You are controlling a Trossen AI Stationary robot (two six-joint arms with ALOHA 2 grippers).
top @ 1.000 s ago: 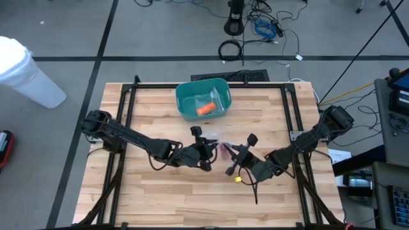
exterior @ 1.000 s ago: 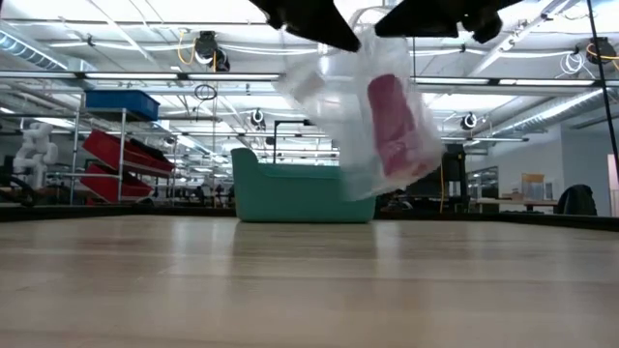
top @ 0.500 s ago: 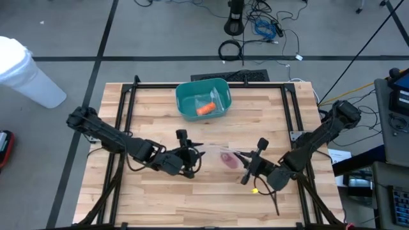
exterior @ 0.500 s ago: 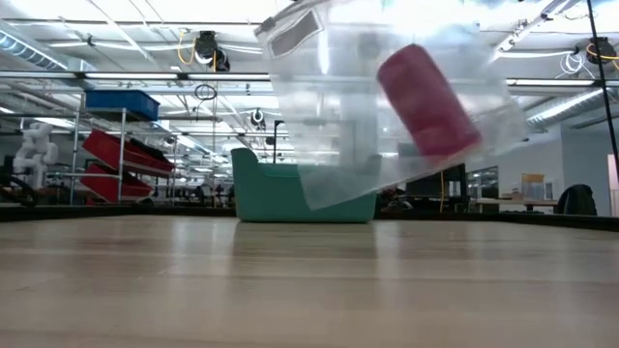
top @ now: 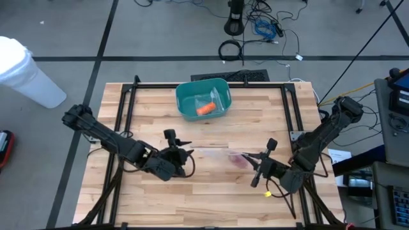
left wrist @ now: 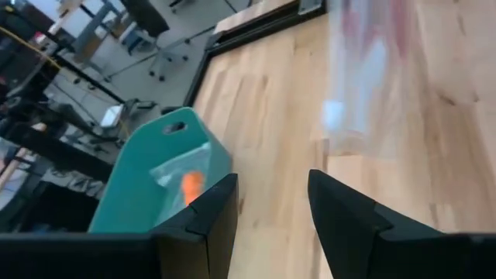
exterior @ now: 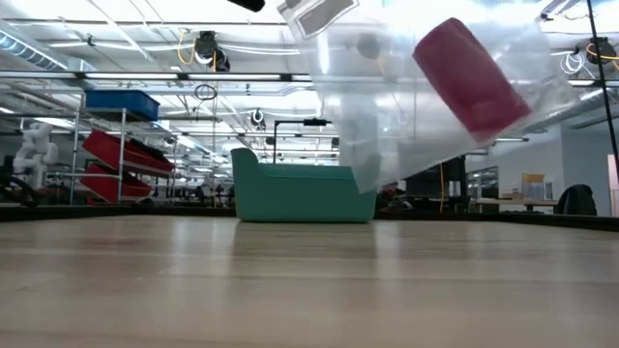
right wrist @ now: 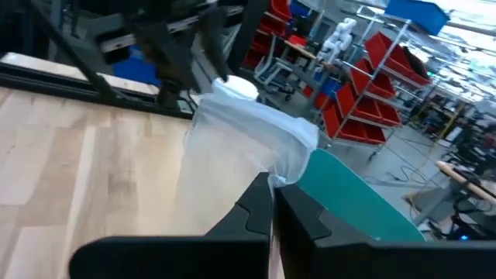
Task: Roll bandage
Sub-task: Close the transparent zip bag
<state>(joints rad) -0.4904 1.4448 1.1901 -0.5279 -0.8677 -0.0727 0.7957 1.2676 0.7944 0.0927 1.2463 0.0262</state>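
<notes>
A clear plastic bag (top: 216, 153) with a dark red bandage roll (top: 238, 160) inside is off the table at mid-table. In the low view the bag (exterior: 397, 116) and roll (exterior: 471, 77) show well above the tabletop. My right gripper (top: 255, 165) is shut on the bag's right end. My left gripper (top: 184, 153) stands open just left of the bag's free end. Its wrist view shows nothing between the fingers (left wrist: 271, 182), with the bag (left wrist: 364, 77) farther off. My right gripper pinches a gathered edge of the bag (right wrist: 285, 172) between its two shut fingers. It comes nearly level from the table's right side. The bag stretches away from the fingers toward the left, lifted clear of the table, with the roll lying in it near the gripper.
A teal bin (top: 185, 96) stands at the table's far middle, with an orange thing in a small clear bag (top: 204, 108) inside. A black frame (top: 128, 96) runs round the tabletop. Bare wood lies along the near edge.
My left gripper has opened, let go of the bag and drawn back toward the table's left edge. My right gripper, still shut on the bag, has gone toward the right and near edges and risen. The bag has gone with it, spread out and tipped more level.
</notes>
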